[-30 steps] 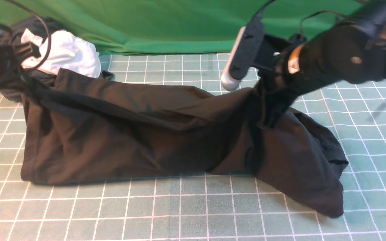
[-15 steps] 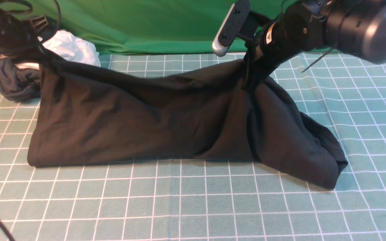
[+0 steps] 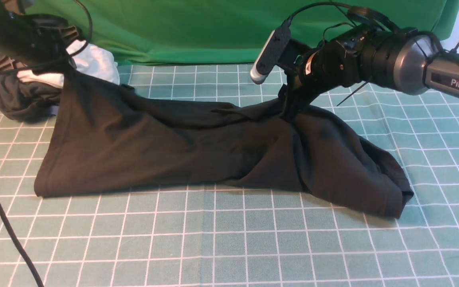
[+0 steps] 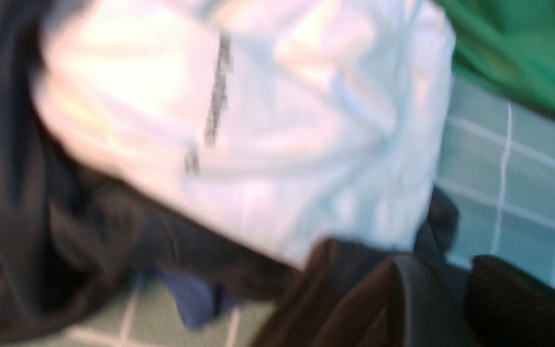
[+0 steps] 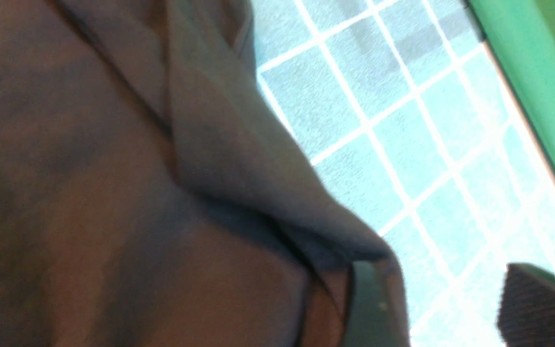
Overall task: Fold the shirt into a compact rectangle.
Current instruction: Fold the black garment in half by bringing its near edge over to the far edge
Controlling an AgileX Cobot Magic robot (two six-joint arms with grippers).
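Note:
The black-brown shirt [image 3: 197,151] lies as a long doubled band across the grid mat, its far edge still peaked at both ends. My left gripper [image 3: 64,67] is at the shirt's far left corner. In the left wrist view this gripper [image 4: 451,284] has its fingers slightly parted, dark cloth [image 4: 345,289] lying against them. My right gripper [image 3: 289,109] sits at the far right peak. In the right wrist view its jaws [image 5: 451,299] stand wide apart with bare mat between them, and the shirt [image 5: 113,193] only drapes over one finger [image 5: 374,308].
A white garment [image 3: 94,63] and a dark grey garment [image 3: 18,99] are heaped at the back left, right behind my left gripper. A green backdrop [image 3: 193,32] closes the far side. A black cable [image 3: 6,231] crosses the mat's front left.
Both arms carried the shirt's upper edge toward the back and lowered it. The shirt's near fold slid back. Both grippers, shut on the cloth before, have parted their jaws.

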